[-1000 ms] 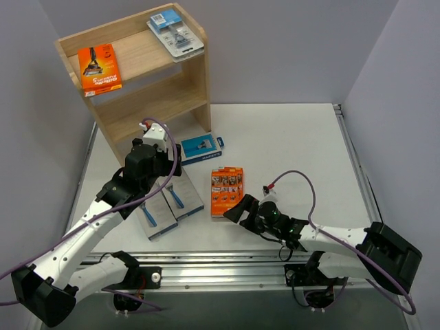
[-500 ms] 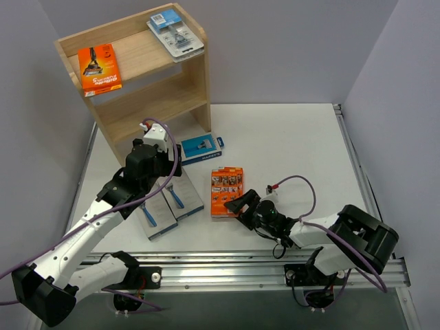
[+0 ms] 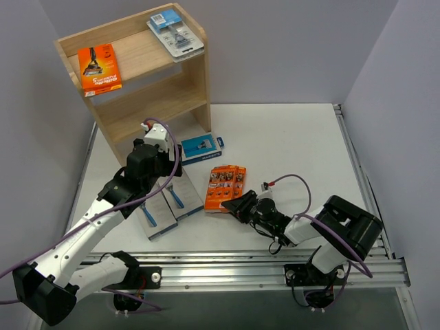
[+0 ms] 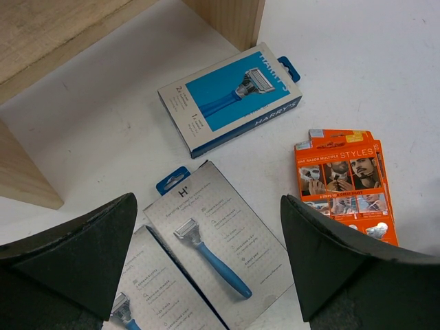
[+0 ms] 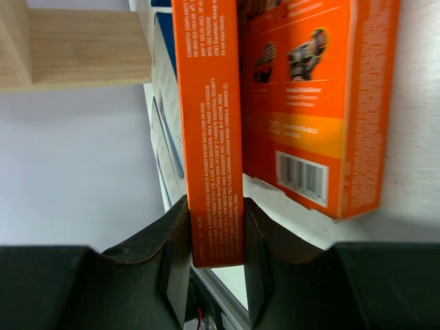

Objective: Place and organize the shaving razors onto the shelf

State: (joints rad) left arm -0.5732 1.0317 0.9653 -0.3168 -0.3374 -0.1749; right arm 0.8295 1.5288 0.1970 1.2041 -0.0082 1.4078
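White table [image 3: 289, 137], grey walls. Right gripper [image 5: 214, 206] clenched on narrow side of orange pack [image 5: 210, 124]; one second ago was open, short of it. Pack since turned and slid left, lies near middle of table. Second orange pack [image 5: 316, 103] just beside; front reads "ONE RAZOR MULTIPLE STYLES". Left gripper [image 4: 207, 227] released, above grey packs [image 4: 213, 240] marked "H'". Blue box [image 4: 230, 96], "HARRY'S", near shelf [image 3: 130, 48] at far left corner.
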